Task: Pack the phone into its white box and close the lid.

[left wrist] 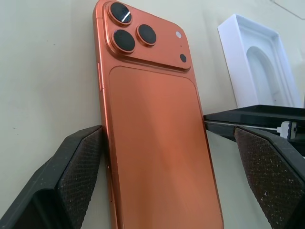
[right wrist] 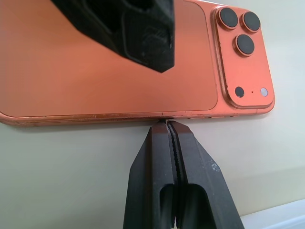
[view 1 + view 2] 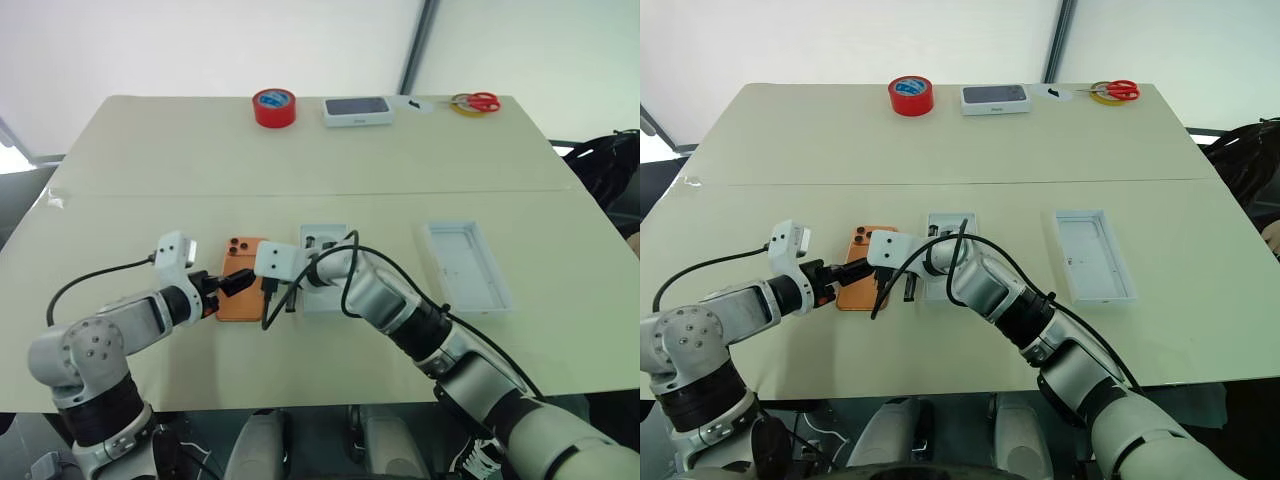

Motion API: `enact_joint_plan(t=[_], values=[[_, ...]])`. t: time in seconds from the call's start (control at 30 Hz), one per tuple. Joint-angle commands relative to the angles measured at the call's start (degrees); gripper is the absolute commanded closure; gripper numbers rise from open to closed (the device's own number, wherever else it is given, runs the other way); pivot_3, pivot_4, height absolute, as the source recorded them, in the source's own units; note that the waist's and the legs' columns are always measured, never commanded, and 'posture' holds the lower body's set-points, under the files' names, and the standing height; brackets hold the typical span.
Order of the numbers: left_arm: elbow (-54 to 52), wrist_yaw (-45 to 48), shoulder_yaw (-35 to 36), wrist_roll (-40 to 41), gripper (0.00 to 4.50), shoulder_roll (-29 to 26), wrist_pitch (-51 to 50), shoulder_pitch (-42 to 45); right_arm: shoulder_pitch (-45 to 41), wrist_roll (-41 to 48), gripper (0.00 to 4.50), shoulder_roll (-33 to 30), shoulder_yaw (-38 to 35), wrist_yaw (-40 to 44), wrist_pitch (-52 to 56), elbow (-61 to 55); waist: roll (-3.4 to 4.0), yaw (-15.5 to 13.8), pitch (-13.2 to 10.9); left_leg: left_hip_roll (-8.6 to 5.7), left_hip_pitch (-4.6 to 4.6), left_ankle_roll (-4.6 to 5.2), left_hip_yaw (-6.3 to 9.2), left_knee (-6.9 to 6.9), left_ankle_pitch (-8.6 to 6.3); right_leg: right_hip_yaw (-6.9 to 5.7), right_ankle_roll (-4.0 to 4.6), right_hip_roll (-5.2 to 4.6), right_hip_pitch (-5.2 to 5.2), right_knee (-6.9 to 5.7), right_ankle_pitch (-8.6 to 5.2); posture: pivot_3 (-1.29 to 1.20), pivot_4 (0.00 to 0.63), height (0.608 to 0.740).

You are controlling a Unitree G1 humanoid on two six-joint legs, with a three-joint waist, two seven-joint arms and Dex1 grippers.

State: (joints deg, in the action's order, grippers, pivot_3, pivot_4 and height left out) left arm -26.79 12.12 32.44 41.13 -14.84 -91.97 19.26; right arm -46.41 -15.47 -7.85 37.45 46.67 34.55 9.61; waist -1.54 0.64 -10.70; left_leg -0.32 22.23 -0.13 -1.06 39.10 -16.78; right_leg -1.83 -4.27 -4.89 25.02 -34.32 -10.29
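**Both hands were down at the orange phone, near the bench's front edge.**

Nearest in, the left hand stood spread wide, its two fingers straddling the phone's near end: one finger sat against the phone's long edge, the other stood just off the opposite edge. The right hand was pinched fully together, holding nothing, its tips pressed to the phone's long side. The phone lay back-up on the bench, lenses pointing to twelve o'clock. Just at its three o'clock side sat a white tray with an arched recess. Farther toward three o'clock, well apart, lay the white box, open. Off at the far edge, around twelve o'clock, sat a red tape roll, a white box with a dark phone picture and red-handled scissors.
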Motion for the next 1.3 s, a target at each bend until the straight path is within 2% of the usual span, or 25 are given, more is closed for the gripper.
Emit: enact_joint_plan(t=[0.03, 0.37, 0.6, 0.7, 0.83, 1.03, 1.1, 1.2, 1.3], values=[[-0.55, 2.27, -1.99, 5.07, 0.00, 0.04, -0.53, 1.19, 0.56, -0.19, 4.47, 0.47, 0.58, 0.15, -0.61, -0.62, 0.00, 0.00, 0.00, 0.00, 0.00, 0.00, 0.00, 0.00, 0.00, 0.00, 0.00, 0.00, 0.00, 0.00, 0.00, 0.00, 0.150, 0.732], [1.10, 1.28, -1.35, 8.60, 0.00, -2.52, -0.53, 1.51, 1.27, -0.37, 4.47, 0.31, 0.90, 0.26, -0.69, -1.23, 0.00, 0.25, 0.00, 0.02, 0.01, 0.00, -0.01, -0.04, 0.00, 0.01, 0.02, 0.00, 0.05, 0.00, -0.01, 0.00, 0.150, 0.732], [4.63, -0.49, 2.10, 9.57, 0.00, -1.99, -0.53, 3.08, 1.35, -0.51, 4.47, 0.15, 0.98, 0.24, -0.79, -1.21, 0.00, 0.24, 0.00, 0.02, 0.01, 0.00, -0.02, -0.05, 0.00, 0.01, 0.04, 0.02, 0.06, 0.02, -0.02, 0.00, 0.150, 0.732], [5.02, -1.02, 2.78, 10.48, 0.80, -1.82, -0.53, 3.18, 1.48, -0.63, 4.50, 0.05, 1.08, 0.22, -0.72, -1.40, 0.00, 0.26, 0.00, 0.03, 0.01, 0.00, -0.02, -0.06, 0.00, 0.01, 0.02, 0.02, 0.06, 0.02, -0.02, 0.00, 0.150, 0.732], [5.38, -1.92, 2.99, 11.43, 2.74, -2.07, -0.53, 2.82, 1.55, -0.69, 4.50, -0.09, 1.05, 0.21, -0.59, -1.64, 0.00, 0.22, 0.00, 0.03, 0.01, 0.00, -0.02, -0.06, 0.00, 0.01, 0.03, 0.01, 0.06, 0.03, -0.02, 0.00, 0.150, 0.732], [7.15, -3.83, 4.69, 13.00, 2.74, -1.61, -0.53, 2.86, 1.33, -0.53, 4.50, -0.98, 0.30, 0.57, -0.38, -2.44, 0.00, 0.22, 0.00, 0.03, 0.01, -0.01, -0.02, -0.07, 0.00, 0.01, 0.03, 0.01, 0.07, 0.03, -0.02, 0.00, 0.150, 0.732], [7.67, -4.60, 5.71, 14.03, 3.32, -1.08, -0.53, 2.86, 1.32, -0.37, 4.50, -2.08, -0.37, 0.95, -0.16, -3.89, 0.00, 0.13, 0.00, 0.03, 0.02, -0.01, -0.02, -0.07, 0.00, 0.01, 0.03, 0.00, 0.07, 0.03, -0.02, 0.00, 0.150, 0.732], [8.04, -6.00, 6.61, 15.48, 4.49, -0.62, -0.53, 2.78, 1.46, 0.98, 4.50, -3.50, -2.26, 1.79, 0.82, -6.58, -0.04, 0.06, 0.02, 0.01, 0.09, -0.01, -0.02, -0.06, 0.00, 0.00, 0.03, -0.03, 0.10, 0.06, -0.02, 0.00, 0.150, 0.732], [8.19, -7.20, 7.06, 16.37, 4.49, -0.56, -0.53, 2.77, 1.52, 4.13, 4.50, -4.67, -5.86, 3.49, 3.29, -10.37, -0.04, 0.16, 0.01, 0.01, 0.10, -0.01, -0.03, -0.06, 0.00, -0.01, 0.02, -0.04, 0.13, 0.06, -0.01, 0.00, 0.150, 0.732]])
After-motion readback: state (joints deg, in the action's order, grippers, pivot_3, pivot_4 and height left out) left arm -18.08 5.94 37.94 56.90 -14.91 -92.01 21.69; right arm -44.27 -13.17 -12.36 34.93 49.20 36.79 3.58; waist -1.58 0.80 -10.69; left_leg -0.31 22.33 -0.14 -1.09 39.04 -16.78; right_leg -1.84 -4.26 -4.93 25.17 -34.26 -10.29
